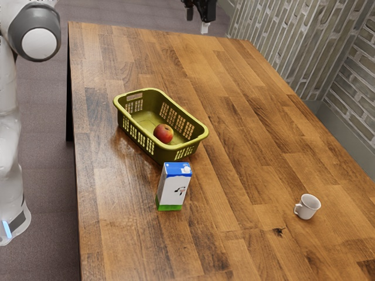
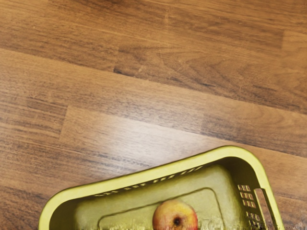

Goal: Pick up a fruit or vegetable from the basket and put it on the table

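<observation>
The wooden table (image 1: pixel 246 175) carries a green plastic basket (image 1: pixel 159 153) with the apple (image 1: pixel 163 133) lying inside, so both lifting and setting down remain, while whether the fingers (image 1: pixel 205 27) stand apart or together cannot be told.

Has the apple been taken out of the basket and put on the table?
No, the apple lies inside the green basket.
</observation>
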`<state>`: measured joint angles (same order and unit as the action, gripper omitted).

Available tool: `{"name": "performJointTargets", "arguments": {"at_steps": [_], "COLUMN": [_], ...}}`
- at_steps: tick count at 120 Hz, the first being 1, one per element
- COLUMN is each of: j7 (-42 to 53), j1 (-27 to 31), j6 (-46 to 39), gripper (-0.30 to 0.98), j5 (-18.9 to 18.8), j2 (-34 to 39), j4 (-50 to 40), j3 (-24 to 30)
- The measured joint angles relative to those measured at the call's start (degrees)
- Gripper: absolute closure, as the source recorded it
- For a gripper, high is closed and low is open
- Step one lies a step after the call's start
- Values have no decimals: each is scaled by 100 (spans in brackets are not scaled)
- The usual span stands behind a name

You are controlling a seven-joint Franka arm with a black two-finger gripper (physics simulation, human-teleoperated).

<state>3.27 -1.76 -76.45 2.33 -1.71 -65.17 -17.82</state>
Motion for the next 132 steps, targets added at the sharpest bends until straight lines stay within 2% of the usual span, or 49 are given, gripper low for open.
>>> {"name": "performJointTargets", "arguments": {"at_steps": [28,39,48,58,70,80,90,101,108,132], "j7": [372,482,552,620,692,743,788,830,851,858], "j1": [34,220,205,-89,-420,-274,-198,728,1051,1255], "j6": [95,336,622,625,362,174,-112,-456,-608,-1000], "gripper": [2,2,2,2,2,2,2,2,2,2], "j5": [117,180,209,199,182,106,40,30,33,45], "j2": [-151,-463,-452,29,1067,1658,1846,1908,1892,1533], "j4": [-126,-545,-888,-1611,-2890,-3538,-3821,-4024,-4067,-4173], "j3": [102,113,123,91,133,359,604,1559,1921,2117]}}
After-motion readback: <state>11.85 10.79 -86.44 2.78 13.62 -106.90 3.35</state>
